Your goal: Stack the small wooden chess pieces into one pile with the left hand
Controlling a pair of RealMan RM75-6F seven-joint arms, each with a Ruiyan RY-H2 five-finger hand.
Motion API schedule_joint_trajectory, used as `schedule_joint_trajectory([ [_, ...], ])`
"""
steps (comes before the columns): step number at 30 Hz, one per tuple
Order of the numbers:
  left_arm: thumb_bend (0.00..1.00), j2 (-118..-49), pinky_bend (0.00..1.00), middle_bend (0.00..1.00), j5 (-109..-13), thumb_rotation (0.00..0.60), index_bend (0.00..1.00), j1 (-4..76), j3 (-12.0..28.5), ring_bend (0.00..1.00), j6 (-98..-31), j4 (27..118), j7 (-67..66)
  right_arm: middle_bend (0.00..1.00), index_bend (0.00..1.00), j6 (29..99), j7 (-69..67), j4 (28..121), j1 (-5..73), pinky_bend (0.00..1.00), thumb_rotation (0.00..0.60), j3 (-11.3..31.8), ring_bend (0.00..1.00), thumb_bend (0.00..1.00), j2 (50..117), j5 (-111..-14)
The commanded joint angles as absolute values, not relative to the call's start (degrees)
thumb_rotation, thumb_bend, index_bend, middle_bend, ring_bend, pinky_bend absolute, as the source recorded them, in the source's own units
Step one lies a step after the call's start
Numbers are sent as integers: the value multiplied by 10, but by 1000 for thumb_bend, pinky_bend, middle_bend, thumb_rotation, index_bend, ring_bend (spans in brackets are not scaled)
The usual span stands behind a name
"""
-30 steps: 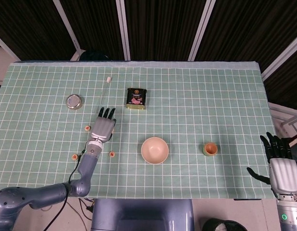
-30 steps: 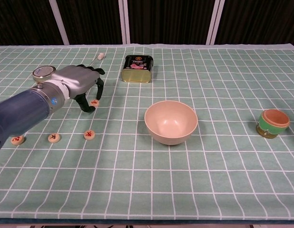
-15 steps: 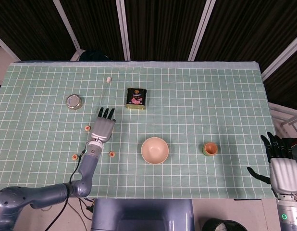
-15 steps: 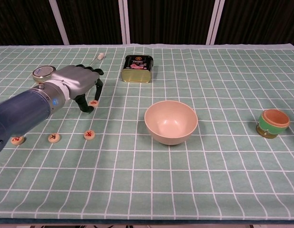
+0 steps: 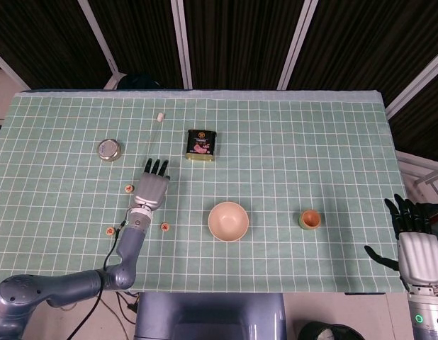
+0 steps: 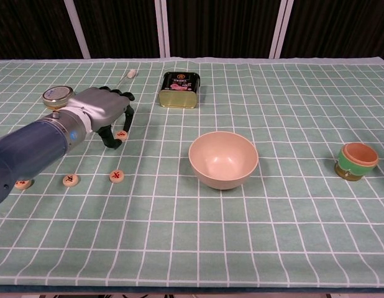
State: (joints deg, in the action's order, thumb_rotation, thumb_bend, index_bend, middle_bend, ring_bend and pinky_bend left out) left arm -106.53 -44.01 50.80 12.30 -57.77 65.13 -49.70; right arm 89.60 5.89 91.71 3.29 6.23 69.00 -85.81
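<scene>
So there are five small round wooden chess pieces with red markings on the green checked worktop (image 6: 291, 242), none stacked so far. In the chest view, one chess piece (image 6: 122, 134) sits right under the left robot hand (image 6: 104, 110), whose dark fingers (image 6: 128, 117) curl down around it; can't tell if they actually grip it or just touch it. Three others lie in a loose row at about 7 o'clock from that robot hand: one (image 6: 117, 176) nearest, one (image 6: 70, 180) in the middle, one (image 6: 22, 184) partly behind the left forearm.

The right robot hand (image 5: 413, 244) shows only in the head view, off the worktop's edge at 4 o'clock, fingers spread, holding nothing.

Other stuff, one of each: a beige round bowl (image 6: 223, 159) near the centre, a small orange cup in a green sleeve (image 6: 355, 161) at 3 o'clock from it, a dark rectangular tin (image 6: 179, 89) at 11 o'clock, a silver round tin (image 6: 57, 95) just beside the left robot hand, and a tiny white object (image 6: 131, 73) at the far edge
</scene>
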Motion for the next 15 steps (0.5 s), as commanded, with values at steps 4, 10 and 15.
schedule_joint_trajectory([
  [4,329,-1047,0,36,-443,600,520,503,127,0,-589,684,-494,13,89,897,57,917,33,0,600,63,0,233,690,-857],
  [10,330,-967,0,36,-480,600,520,467,106,0,-644,819,-489,13,90,895,56,917,33,0,600,63,0,232,690,-856],
  [15,329,-887,0,36,-516,600,520,419,63,0,-680,910,-471,13,90,895,58,918,33,0,600,62,0,232,690,-858],
])
